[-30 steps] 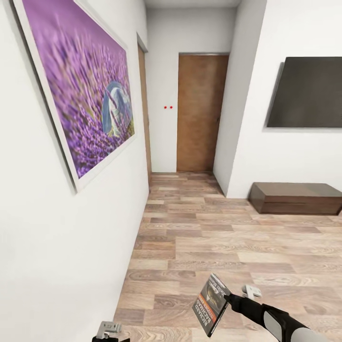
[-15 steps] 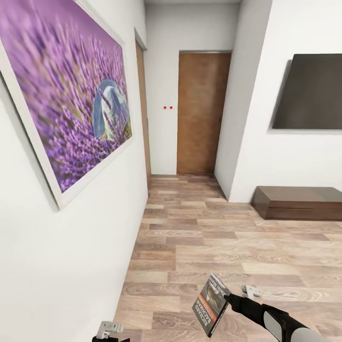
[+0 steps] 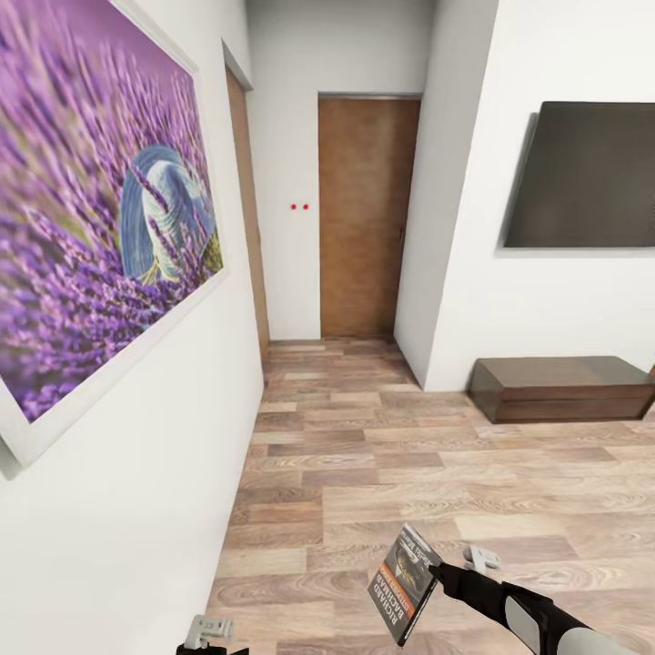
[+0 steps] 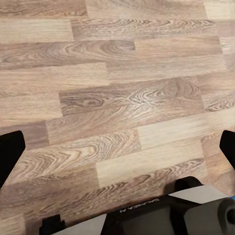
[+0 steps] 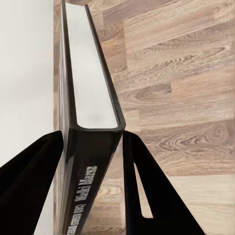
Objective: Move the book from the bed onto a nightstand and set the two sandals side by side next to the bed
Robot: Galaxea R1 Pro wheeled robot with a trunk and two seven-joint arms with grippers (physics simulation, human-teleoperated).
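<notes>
The book (image 3: pixel 405 582), a dark paperback with white lettering and an orange strip, hangs upright over the plank floor at the lower middle of the head view. My right gripper (image 3: pixel 438 572) is shut on its edge. In the right wrist view the book's spine (image 5: pixel 90 103) stands between the two black fingers (image 5: pixel 29 186), which press on both covers. My left gripper (image 3: pixel 210 629) sits low near the white wall. In the left wrist view its fingertips (image 4: pixel 10 154) stand far apart, open over bare floor. The bed, nightstand and sandals are out of view.
A white wall with a large purple flower painting (image 3: pixel 100 209) runs close along my left. A brown door (image 3: pixel 364 218) ends the passage ahead. At the right, a dark screen (image 3: pixel 582 177) hangs above a long low brown bench (image 3: pixel 564 387). Wood floor (image 3: pixel 391 455) lies between.
The whole view has shifted: the painting looms larger and the door sits further left, so the camera has moved along the wall. Both arms and the book keep the same pose.
</notes>
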